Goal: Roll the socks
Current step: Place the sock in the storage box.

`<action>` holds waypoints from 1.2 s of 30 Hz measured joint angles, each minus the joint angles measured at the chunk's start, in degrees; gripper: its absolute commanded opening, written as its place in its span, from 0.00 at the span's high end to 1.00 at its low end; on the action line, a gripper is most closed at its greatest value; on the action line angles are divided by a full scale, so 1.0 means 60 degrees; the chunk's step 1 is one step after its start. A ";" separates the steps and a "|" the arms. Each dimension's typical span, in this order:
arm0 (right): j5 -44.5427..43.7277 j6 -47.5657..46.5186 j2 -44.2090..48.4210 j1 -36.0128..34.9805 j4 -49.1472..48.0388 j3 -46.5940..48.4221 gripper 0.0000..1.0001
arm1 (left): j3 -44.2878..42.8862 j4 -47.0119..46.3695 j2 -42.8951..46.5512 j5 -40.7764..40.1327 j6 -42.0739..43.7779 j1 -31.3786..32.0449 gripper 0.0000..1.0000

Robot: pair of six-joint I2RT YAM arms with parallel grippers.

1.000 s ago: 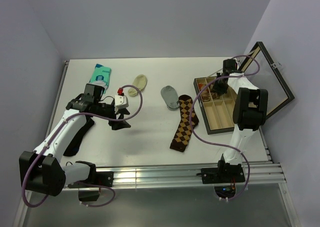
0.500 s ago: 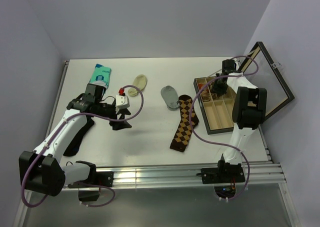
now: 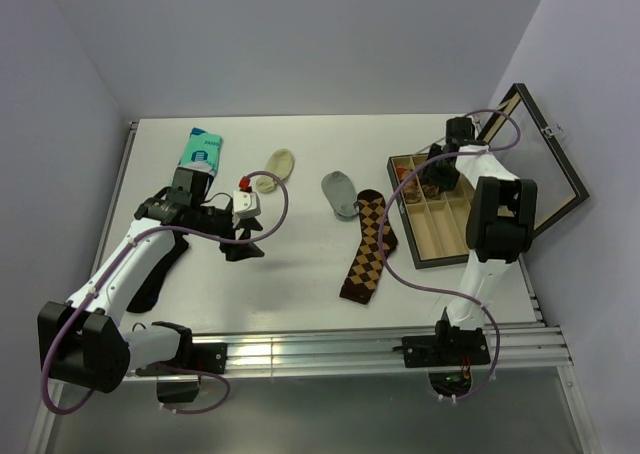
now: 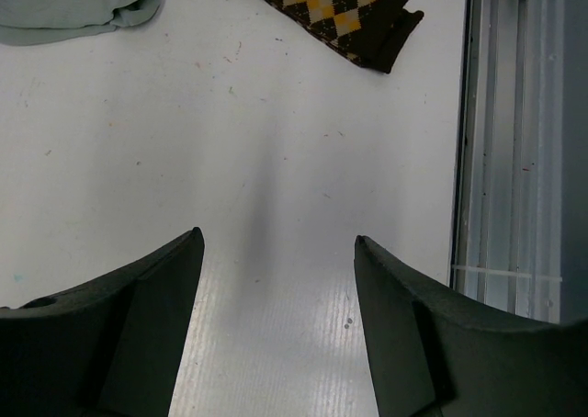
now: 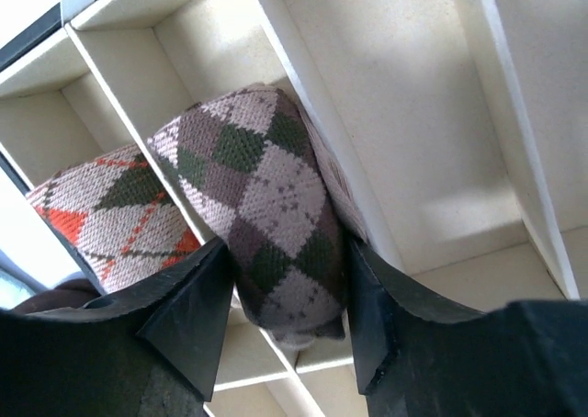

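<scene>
found the brown argyle sock [image 3: 367, 246] stretched out flat and full length on the table [image 3: 290, 284], roughly midway between the two arms, just beside the grey ankle sock [image 3: 340, 192] at the far end. not rolled, not gripped, not touched by either arm. caught its dark cuff end again at the top of the left wrist view [image 4: 322, 8], well ahead of the fingers there. noted a dark cloth [image 3: 150, 286] beside the left arm; could not tell if the pair's other half.

set against a second ago, saw almost no movement. no shift in the sock at all. same hover spot for the left gripper [image 3: 243, 246], and only a slight nudge of the right gripper [image 3: 436, 177] inside the compartment box [image 3: 445, 229]. judged from that: rolling not yet begun, with the whole fold still to do for this sock.

found the left gripper [image 4: 277, 242] spread wide, holding nothing, over bare table short of the cuff. found the right gripper [image 5: 287, 252] closed in on a mauve argyle roll [image 5: 266, 206], with fingers [image 5: 193, 307] pressed against both its sides, above the box dividers and next to an orange argyle roll [image 5: 110, 206]. judged the right arm busy at the box, so expected a reach toward the cuff from the left first.
</scene>
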State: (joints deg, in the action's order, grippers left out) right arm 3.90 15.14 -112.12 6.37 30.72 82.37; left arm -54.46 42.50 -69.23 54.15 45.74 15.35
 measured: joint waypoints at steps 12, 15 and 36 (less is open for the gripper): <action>0.0040 0.0062 0.1093 -0.0084 0.0255 -0.0138 0.39 | 0.0000 0.0000 0.0000 -0.0004 0.0000 0.0073 0.28; 0.0025 0.0084 0.1224 -0.0091 0.0284 -0.0138 0.39 | 0.0000 0.0000 0.0000 -0.0004 -0.0015 0.0091 0.28; -0.0321 0.0313 0.0659 -0.0098 0.0197 -0.0310 0.80 | 0.0000 -0.0022 0.0011 -0.0076 -0.0171 0.0200 0.28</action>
State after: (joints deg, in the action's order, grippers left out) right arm 1.98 17.02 -108.16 5.78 31.90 80.51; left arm -54.46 42.37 -69.17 53.69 44.71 16.56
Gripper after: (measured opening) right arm 0.212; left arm 0.720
